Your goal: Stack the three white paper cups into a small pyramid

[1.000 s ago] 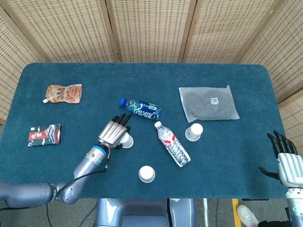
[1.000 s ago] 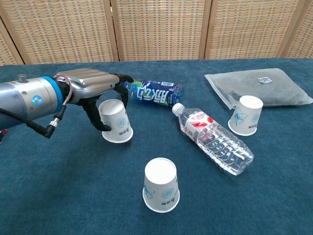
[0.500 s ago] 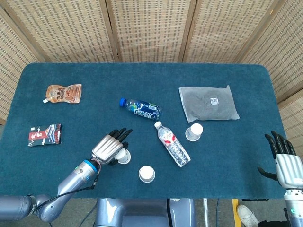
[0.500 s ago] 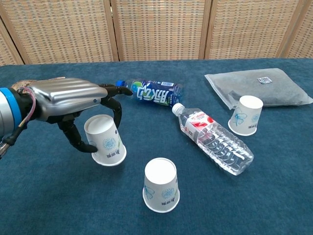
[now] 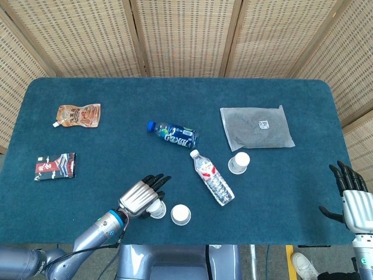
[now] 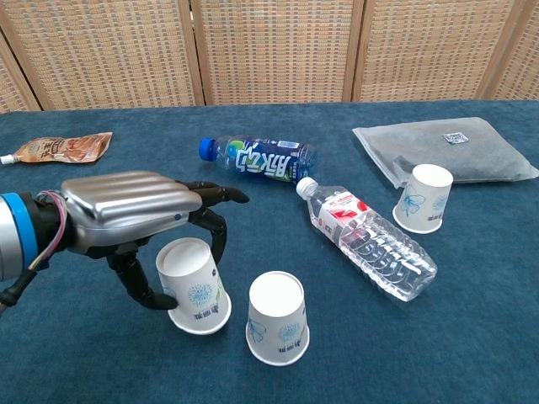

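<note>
White paper cups are the whole story here, 3 of them, all upside down on the blue felt-covered table [image 5: 70, 87]. The left hand [image 6: 126, 220] is wrapped around the first inverted white paper cup [image 6: 194, 284], thumb on one side of the wall and fingers draped over the other, and that cup sits just beside the second inverted white paper cup [image 6: 277, 318] near the front edge. The third inverted white paper cup [image 6: 424, 198] stands well apart to the right, close to the grey plastic pouch [image 6: 455, 151].

These cups look feather-light and thin-walled, so I'd judge a hard squeeze will dent them; a soft hold around the mid-wall seems safest, and the felt should keep them from skating.

Room is decent. The clear plastic water bottle with the red label [image 6: 370, 238] lies between the pair and the far cup, so that cup probably wants lifting over it, not dragging. The blue-capped bottle with the blue label [image 6: 257, 157] lies farther back, out of the way. The front edge is near, little margin there.

The right hand [image 5: 352, 195] hangs off the table's right side, fingers spread, holding nothing.
</note>
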`<action>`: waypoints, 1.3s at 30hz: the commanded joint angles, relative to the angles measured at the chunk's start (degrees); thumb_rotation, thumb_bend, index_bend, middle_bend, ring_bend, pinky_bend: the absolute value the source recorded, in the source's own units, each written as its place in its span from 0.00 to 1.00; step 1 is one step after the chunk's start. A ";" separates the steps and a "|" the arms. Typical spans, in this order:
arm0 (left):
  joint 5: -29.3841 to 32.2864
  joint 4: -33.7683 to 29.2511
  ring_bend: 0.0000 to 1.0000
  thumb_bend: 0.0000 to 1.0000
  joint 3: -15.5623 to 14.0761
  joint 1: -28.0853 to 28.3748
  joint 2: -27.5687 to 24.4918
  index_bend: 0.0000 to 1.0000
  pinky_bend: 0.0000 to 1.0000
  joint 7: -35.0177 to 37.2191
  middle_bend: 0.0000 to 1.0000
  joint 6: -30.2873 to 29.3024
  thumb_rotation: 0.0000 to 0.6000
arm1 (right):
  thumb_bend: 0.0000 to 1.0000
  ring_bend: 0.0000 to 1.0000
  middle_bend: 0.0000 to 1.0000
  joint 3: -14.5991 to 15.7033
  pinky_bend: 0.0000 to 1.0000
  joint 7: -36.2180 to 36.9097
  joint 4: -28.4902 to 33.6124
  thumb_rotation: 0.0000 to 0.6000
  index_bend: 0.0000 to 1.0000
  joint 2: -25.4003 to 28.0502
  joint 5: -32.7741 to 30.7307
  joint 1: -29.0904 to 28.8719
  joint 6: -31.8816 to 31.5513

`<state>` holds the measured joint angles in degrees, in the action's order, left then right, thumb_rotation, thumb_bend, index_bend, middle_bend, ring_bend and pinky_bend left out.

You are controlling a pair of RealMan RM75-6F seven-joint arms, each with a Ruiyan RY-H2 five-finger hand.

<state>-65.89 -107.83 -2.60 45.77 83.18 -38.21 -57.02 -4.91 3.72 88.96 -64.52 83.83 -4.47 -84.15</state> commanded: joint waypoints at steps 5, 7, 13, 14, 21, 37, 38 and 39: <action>0.55 -0.43 0.00 0.24 -0.20 0.23 1.20 0.43 0.14 -1.85 0.00 0.42 1.00 | 0.14 0.00 0.00 -0.04 0.15 0.19 0.03 1.00 0.09 0.08 -0.03 0.03 -0.02; 0.92 -0.45 0.00 0.24 -0.24 0.31 1.43 0.43 0.14 -2.46 0.00 0.47 1.00 | 0.14 0.00 0.00 -0.05 0.15 0.28 0.03 1.00 0.09 0.11 -0.03 0.04 -0.03; 1.92 -0.30 0.00 0.24 -0.38 0.31 2.19 0.43 0.14 -3.91 0.00 0.29 1.00 | 0.14 0.00 0.00 -0.06 0.15 0.47 0.05 1.00 0.09 0.20 0.03 0.08 -0.07; 2.05 -0.25 0.00 0.24 -0.40 0.30 2.33 0.43 0.14 -3.98 0.00 0.31 1.00 | 0.14 0.00 0.00 -0.04 0.15 0.48 0.08 1.00 0.09 0.23 0.03 0.07 -0.03; 1.77 0.31 0.00 0.24 -0.50 0.20 3.53 0.43 0.14 -4.59 0.00 0.06 1.00 | 0.13 0.00 0.00 0.03 0.15 0.59 0.13 1.00 0.09 0.28 0.11 0.06 0.09; 1.22 1.09 0.00 0.24 -0.57 0.00 5.37 0.36 0.14 -5.56 0.00 -0.53 1.00 | 0.13 0.00 0.00 0.38 0.15 1.72 0.27 1.00 0.09 0.73 1.01 0.05 0.05; 1.17 1.00 0.00 0.24 -0.63 -0.04 5.39 0.36 0.14 -5.49 0.00 -0.48 1.00 | 0.13 0.00 0.00 0.39 0.15 1.70 0.28 1.00 0.09 0.74 1.05 0.06 0.02; 1.10 0.96 0.00 0.24 -0.68 -0.06 5.40 0.34 0.14 -5.53 0.00 -0.49 1.00 | 0.13 0.00 0.00 0.41 0.15 1.67 0.31 1.00 0.09 0.76 1.06 0.07 0.01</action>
<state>-64.76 -106.85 -3.26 45.72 88.57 -43.73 -57.51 -4.49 5.39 89.27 -63.76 84.88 -4.40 -84.13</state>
